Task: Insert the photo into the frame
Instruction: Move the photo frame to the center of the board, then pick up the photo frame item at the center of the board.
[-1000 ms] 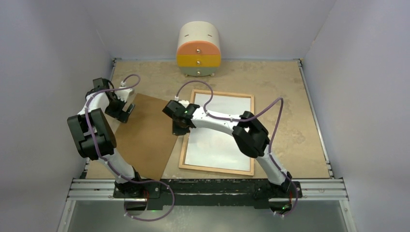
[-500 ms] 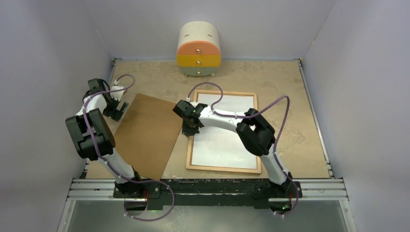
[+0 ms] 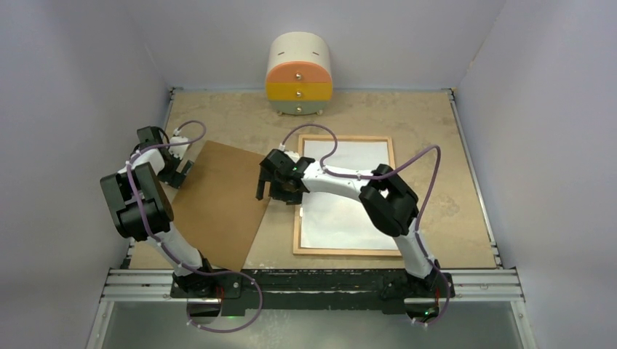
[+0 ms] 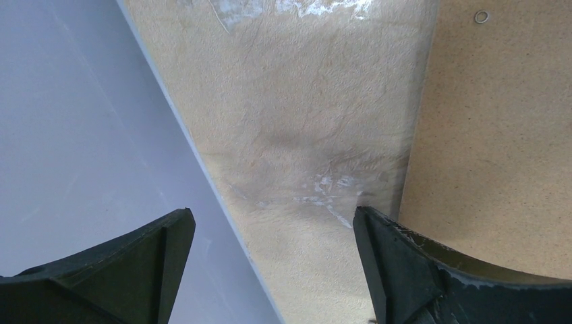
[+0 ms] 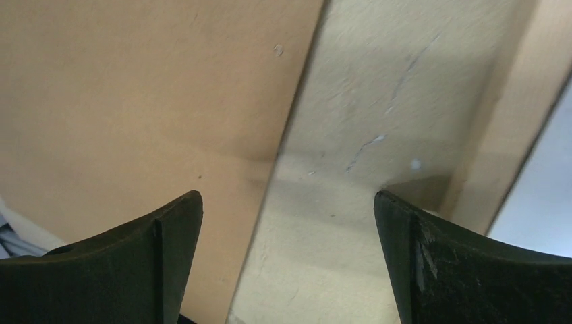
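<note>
Right gripper (image 5: 287, 256) hangs with its jaws spread wide and nothing between them, just off the left long side of the frame (image 3: 348, 253), about halfway down from that side's far end. Seen from its wrist, one finger sits over the brown backing board (image 5: 135, 101) and the other over the frame's pale wood border, with a strip of bare table (image 3: 436, 167) showing in the gap.

Left gripper (image 4: 270, 270) is also wide open and empty, well to the left of the frame, beside the board's left edge. One finger is by the side wall and the other is above the board's edge.

On the table the frame lies flat and nearly square to it. Its long axis runs from the arms' bases toward the far wall. One short side faces the bases; the opposite one faces the drawer cabinet (image 3: 300, 75).

Inside the frame lies the photo (image 3: 342, 218), filling it from border to border with its long axis along the frame's own. From above it shows only a plain white face, so which end of the print is up cannot be told. The right forearm crosses above its far half.

To the left of the frame lies the board, twisted so that its far end leans toward the frame and apart from it. The cabinet stands beyond the frame's far short side, a little left of it and well apart
</note>
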You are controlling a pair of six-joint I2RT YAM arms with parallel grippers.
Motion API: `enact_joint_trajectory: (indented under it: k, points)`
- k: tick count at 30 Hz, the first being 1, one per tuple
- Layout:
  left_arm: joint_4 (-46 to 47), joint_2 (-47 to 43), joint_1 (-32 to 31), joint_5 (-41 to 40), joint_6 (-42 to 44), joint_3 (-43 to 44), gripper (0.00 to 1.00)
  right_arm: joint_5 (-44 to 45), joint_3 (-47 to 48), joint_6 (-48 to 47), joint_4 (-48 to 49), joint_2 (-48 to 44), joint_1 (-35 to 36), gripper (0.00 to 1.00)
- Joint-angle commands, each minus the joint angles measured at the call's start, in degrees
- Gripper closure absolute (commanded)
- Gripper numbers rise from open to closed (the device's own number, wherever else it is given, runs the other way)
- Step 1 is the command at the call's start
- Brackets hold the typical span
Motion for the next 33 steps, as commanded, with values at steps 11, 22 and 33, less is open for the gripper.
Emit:
enact_joint_trajectory:
  k: [11, 22, 33]
  points:
    - [-9.96, 4.44, 0.46, 10.31, 2.62, -4.61, 0.14, -8.09, -3.5, 10.11, 11.86, 2.9, 2.44, 0.01]
    - [-10.81, 7.24, -1.95, 8.85, 3.87, -7.64, 0.28, -14.8, -13.72, 25.92, 37.46, 1.52, 1.42, 0.12]
    - [-15.56, 8.46, -3.41, 11.74, 5.67, -6.17, 0.4, -14.27, -21.87, 30.75, 64.29, -5.77, 1.03, 0.18]
